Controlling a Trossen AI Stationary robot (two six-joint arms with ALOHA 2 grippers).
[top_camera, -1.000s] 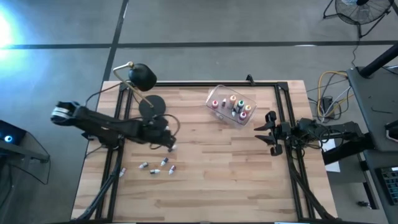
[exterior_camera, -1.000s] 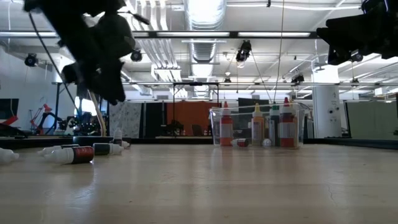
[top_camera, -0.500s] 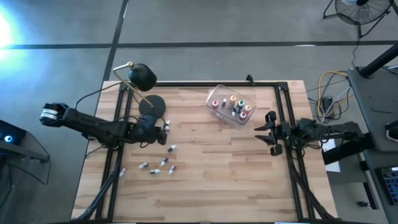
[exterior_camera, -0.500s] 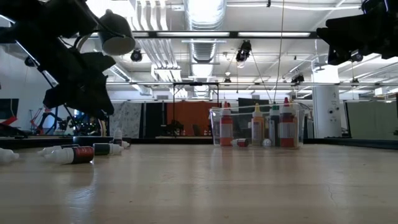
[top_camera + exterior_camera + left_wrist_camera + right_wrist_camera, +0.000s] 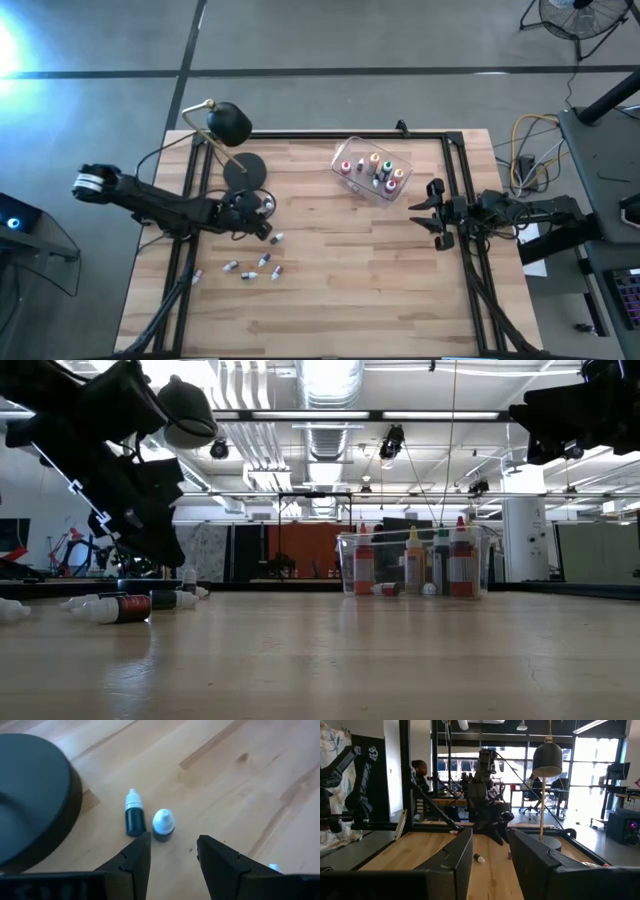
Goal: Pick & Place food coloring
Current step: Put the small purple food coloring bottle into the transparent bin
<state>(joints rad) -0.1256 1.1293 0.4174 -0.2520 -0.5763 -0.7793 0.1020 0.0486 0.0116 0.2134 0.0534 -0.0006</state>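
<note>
The food coloring is tiny dropper bottles. Several lie loose on the wood, such as one (image 5: pixel 277 238) and a cluster (image 5: pixel 255 268). In the left wrist view a dark one lies on its side (image 5: pixel 134 816) beside an upright white-capped one (image 5: pixel 162 823), both close to the lamp base (image 5: pixel 30 795). More bottles stand upright in the clear tub (image 5: pixel 373 172). My left gripper (image 5: pixel 263 214) (image 5: pixel 172 856) is open and hovers just short of the two bottles. My right gripper (image 5: pixel 435 212) (image 5: pixel 490 860) is open and waits at the right edge.
A black desk lamp stands at the far left, its base (image 5: pixel 245 170) right behind my left gripper and its head (image 5: pixel 228 122) over the far edge. Black frame rails run along the left and right sides of the table. Bare wood lies in the middle and near part.
My left gripper has drawn back from the lone bottle toward the far left, near the lamp base, then come down a little. That bottle stays on the wood. The right arm has kept still.
</note>
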